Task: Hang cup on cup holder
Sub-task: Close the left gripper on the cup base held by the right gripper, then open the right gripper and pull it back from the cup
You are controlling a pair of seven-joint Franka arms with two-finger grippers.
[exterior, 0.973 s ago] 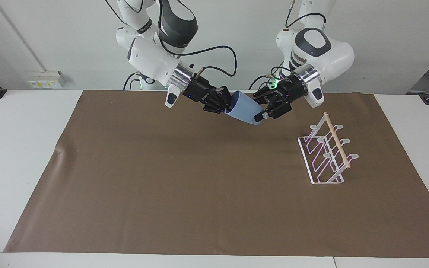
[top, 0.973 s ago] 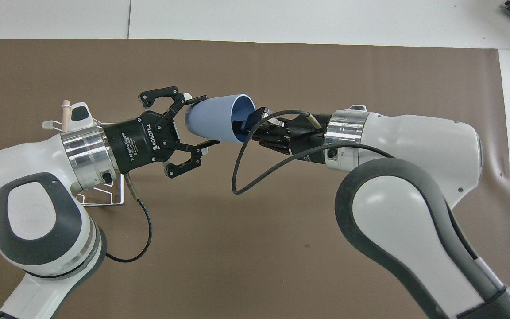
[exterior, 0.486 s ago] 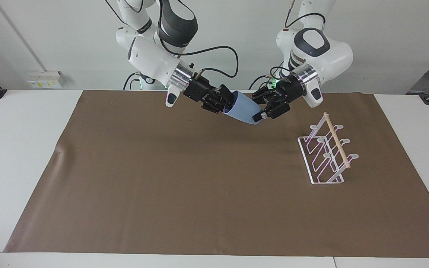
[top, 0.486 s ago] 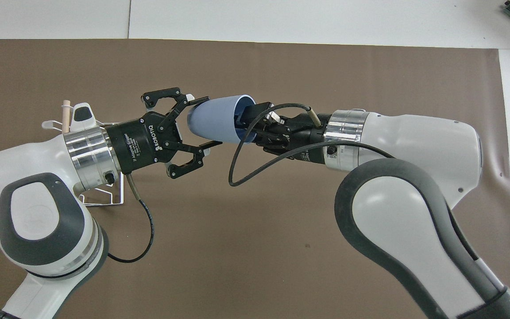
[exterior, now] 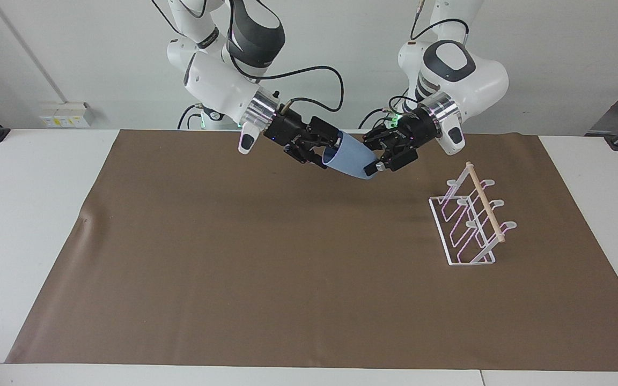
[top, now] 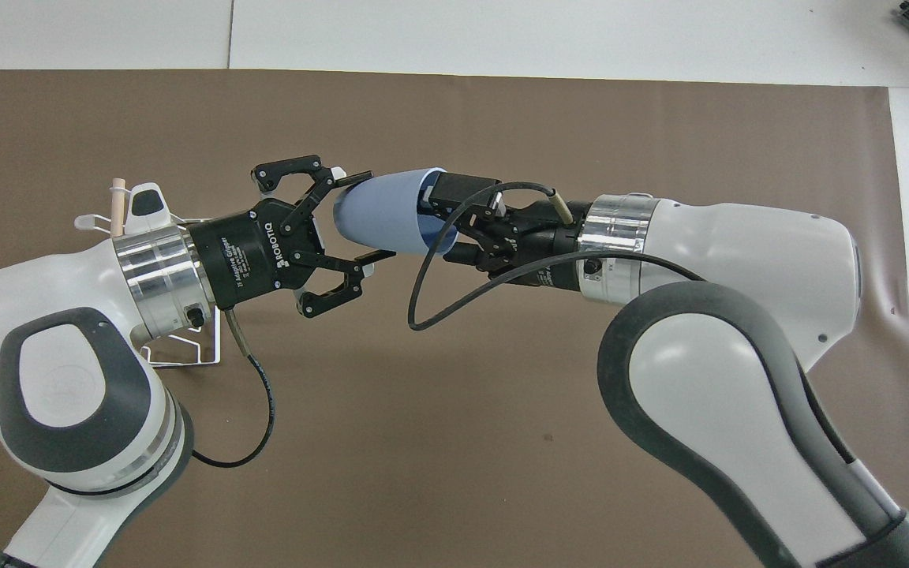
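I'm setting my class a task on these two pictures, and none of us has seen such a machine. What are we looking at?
These are two robot arms at a white table covered by a brown mat. One picture is taken from across the table, facing the robots. The other looks down from above their own end.

Between the arms, in the air over the mat, is a light-blue cup, tipped on its side. The left gripper holds it, with its fingers closed on the base end. The right gripper is at the cup's rim with its fingers open, so it is not gripping.

A white wire cup holder stands on the mat toward the left arm's end, with nothing on it.
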